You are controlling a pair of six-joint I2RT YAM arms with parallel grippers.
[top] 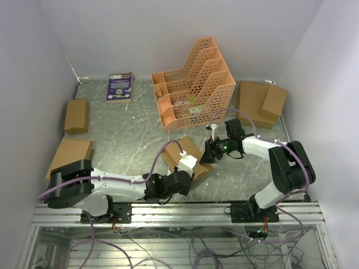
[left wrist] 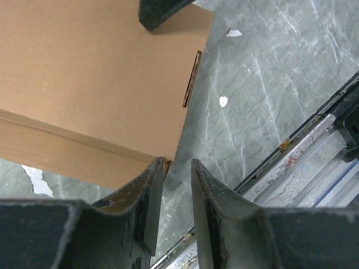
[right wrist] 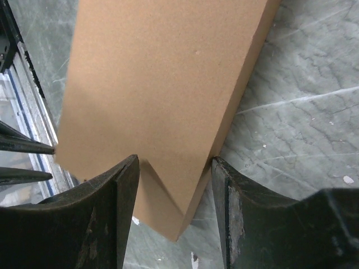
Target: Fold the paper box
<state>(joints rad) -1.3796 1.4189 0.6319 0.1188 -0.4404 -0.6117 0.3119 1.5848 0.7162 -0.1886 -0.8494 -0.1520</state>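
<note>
The paper box [top: 188,149] is a closed, flat brown cardboard box lying on the grey table just ahead of the arms. In the left wrist view the paper box [left wrist: 95,73] shows a slot in its top near one edge. My left gripper [top: 188,168] is at its near corner. The left gripper [left wrist: 176,162] has a narrow empty gap, and its left fingertip [left wrist: 157,168] touches the corner. My right gripper [top: 205,153] is at the box's right side. The right gripper [right wrist: 175,159] is half open with a corner of the paper box [right wrist: 168,73] between its jaws.
An orange lattice file rack [top: 193,84] stands behind the box. A purple book [top: 120,87] lies at the back left. Other cardboard boxes sit at the left [top: 76,115], near left [top: 70,154] and back right [top: 261,101]. A metal rail [top: 179,213] runs along the near edge.
</note>
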